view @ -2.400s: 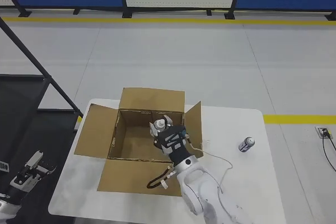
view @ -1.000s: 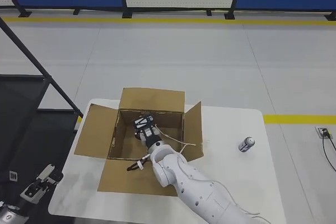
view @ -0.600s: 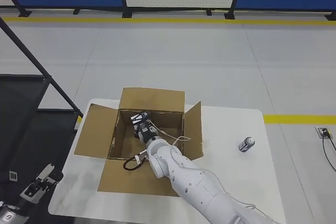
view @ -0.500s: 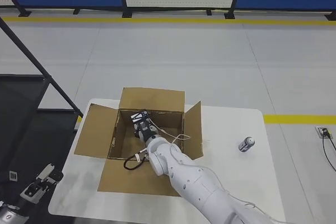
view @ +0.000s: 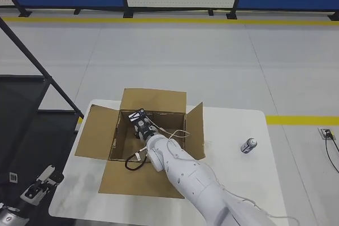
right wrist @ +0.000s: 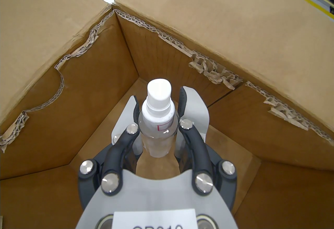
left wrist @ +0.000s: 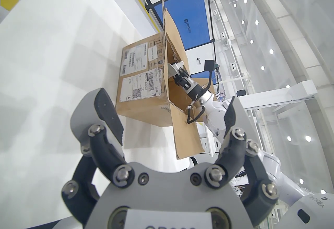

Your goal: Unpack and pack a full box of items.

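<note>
- Table [view: 237,169]: you are looking at a white top that is carrying one box and one loose can.
- Cardboard box [view: 152,100]: it is sitting open with all four flaps folded out, in the same spot as seconds ago.
- Right gripper [right wrist: 159,103]: it is now hanging inside the box at the far left corner, having crossed over from the right-hand inner wall. Its fingers are clenching the spray bottle.
- Left gripper [left wrist: 168,107]: it is idling off the table's near left corner, with its fingers spread and carrying nothing.
- Spray bottle [right wrist: 156,136]: it is riding between the right fingers with its cap pointing up. You cannot tell whether it is touching the floor. You are probably watching a packing step, with the spot reached and the release pending.
- Can [view: 248,146]: it is standing on the table right of the box and well apart from it, unmoved, and is likely waiting its turn.
</note>
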